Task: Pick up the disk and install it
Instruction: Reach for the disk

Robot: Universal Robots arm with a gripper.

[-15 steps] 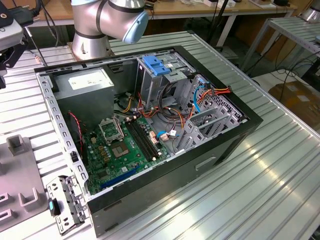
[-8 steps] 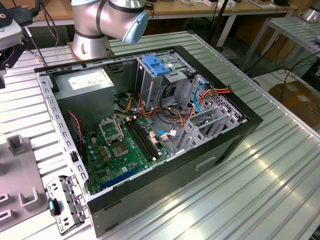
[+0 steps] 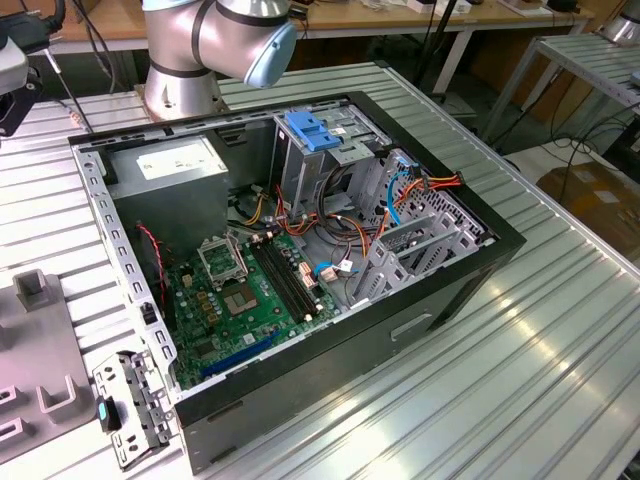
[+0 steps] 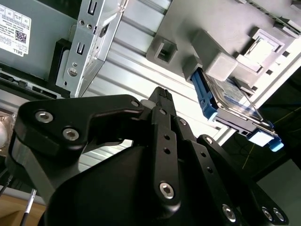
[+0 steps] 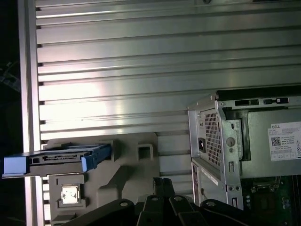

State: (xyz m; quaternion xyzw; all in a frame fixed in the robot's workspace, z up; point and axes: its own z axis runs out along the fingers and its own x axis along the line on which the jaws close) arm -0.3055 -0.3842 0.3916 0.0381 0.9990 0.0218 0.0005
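Disk (image 5: 56, 157) is seen on edge in a grey holder (image 5: 136, 169) on the table (image 5: 141, 70), clear of the empty hand (image 4: 160, 94). The hand is shut. A square, centred grasp is advised.

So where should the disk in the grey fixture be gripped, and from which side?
Pinch the disk across its two broad faces, mid-length between the blue rails, coming from the free edge away from the grey fixture: it looks stood on edge there, faces exposed.
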